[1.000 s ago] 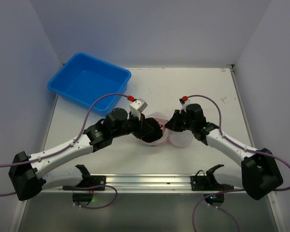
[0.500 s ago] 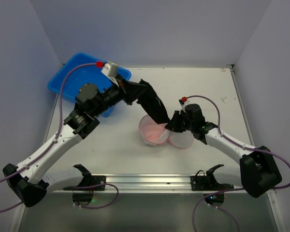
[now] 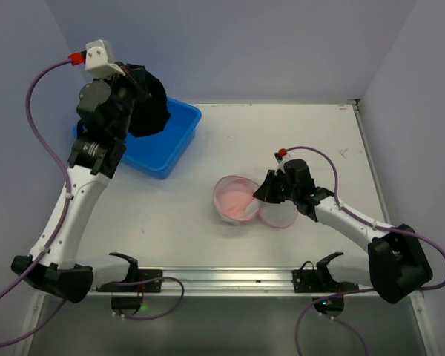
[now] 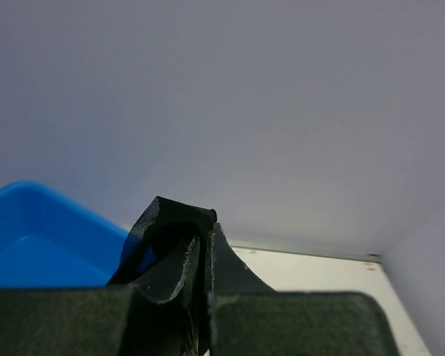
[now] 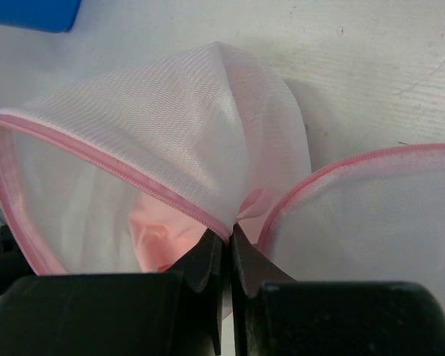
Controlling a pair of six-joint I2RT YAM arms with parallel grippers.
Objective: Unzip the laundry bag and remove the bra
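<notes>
The white counter [image 3: 304, 141] carries the blue tub [image 3: 167, 144] at its far left corner. Near the middle lies the laundry bag [image 3: 278, 215], already unzipped, with its two mesh domes spread apart and their pink rims showing. So I judge the opening done and the taking-out already begun.

The bra [image 3: 233, 202] sits as a pale pink bundle inside the dome on my left side, and neither of my pincers touches it. My right pincer [image 5: 228, 239] is clamped on the pink rim just where the two domes join, low by the counter. My left pincer [image 4: 208, 248] is pressed together with nothing pink in it, raised high over the tub and well apart from the bag.

I cannot find the zip pull. The mesh blurs the bra's shape, and my right wrist view cuts off both domes' outer edges.
</notes>
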